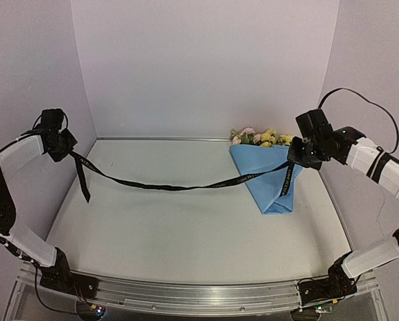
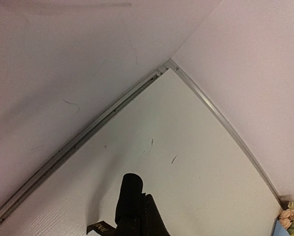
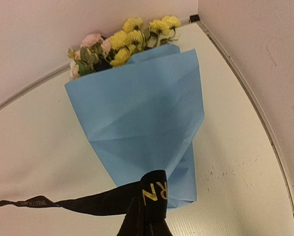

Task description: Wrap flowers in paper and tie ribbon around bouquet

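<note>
Nearest the right wrist lens, the right fingers (image 1: pixel 297 159) are clenched on one end of the black ribbon (image 1: pixel 172 187), raised above the bouquet (image 1: pixel 266 179). The left fingers (image 1: pixel 70 150) are clenched on the other end, high at the far left. The ribbon sags between them toward the desk (image 1: pixel 186 234), crosses over the light blue paper (image 3: pixel 137 113), and a short tail hangs from each grip. The bouquet lies at the far right of the desk, flowers (image 1: pixel 262 138) toward the back wall, narrow end toward the arms.
</note>
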You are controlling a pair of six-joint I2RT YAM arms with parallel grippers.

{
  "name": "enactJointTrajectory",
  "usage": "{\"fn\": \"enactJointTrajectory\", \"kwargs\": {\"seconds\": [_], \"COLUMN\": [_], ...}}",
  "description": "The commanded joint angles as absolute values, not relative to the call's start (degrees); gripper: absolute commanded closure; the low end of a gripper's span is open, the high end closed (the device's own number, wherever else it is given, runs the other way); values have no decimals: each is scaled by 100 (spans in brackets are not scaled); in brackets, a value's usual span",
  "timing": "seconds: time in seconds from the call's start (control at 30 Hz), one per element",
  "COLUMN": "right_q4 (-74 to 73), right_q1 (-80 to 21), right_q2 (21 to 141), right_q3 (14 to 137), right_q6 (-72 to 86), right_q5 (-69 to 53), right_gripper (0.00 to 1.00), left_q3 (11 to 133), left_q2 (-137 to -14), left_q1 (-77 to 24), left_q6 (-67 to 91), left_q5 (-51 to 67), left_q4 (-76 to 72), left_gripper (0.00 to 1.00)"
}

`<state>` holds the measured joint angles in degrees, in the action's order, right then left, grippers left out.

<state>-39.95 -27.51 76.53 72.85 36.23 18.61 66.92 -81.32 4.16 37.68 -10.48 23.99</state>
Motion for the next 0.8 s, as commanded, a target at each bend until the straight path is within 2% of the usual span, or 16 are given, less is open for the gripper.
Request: {"fn": "enactJointTrajectory", "kwargs": {"seconds": [0.0, 0.43, 0.47, 0.57, 0.63, 0.7, 0.77], "right_q4": [-4192, -4201, -4201, -4209, -4208, -4210, -4210], "right_q1": [-2690, -2525, -2504, -2442, -2393, -2364, -2334], "right_q2": [7706, 8214, 8252, 8298, 8239, 8130, 8019], "right_q3": [6822, 5829, 5802, 5705, 5615, 5583, 5613], "right_q6": [3741, 4177, 4214, 4314, 4381, 4408, 4401], "right_q5": [1647, 1657, 1720, 1832, 1904, 2003, 2092], "right_gripper": [100, 98, 95, 87, 74, 40, 18], "left_q3": [6420, 5569, 5573, 5573, 5573, 5621, 5703], "left_q2": [-8511, -9049, -9089, -9162, -9172, -9162, -9146], "left_q1": [428, 425, 427, 428, 427, 426, 429], "left_q6": [3407, 3745, 3759, 3812, 3814, 3792, 3756], "left_q5": [-588, -529, -573, -724, -757, -747, -681], "left_q4": [2352, 2099, 2101, 2141, 2119, 2101, 2086], "left_gripper": [100, 100, 98, 86, 76, 62, 48]}}
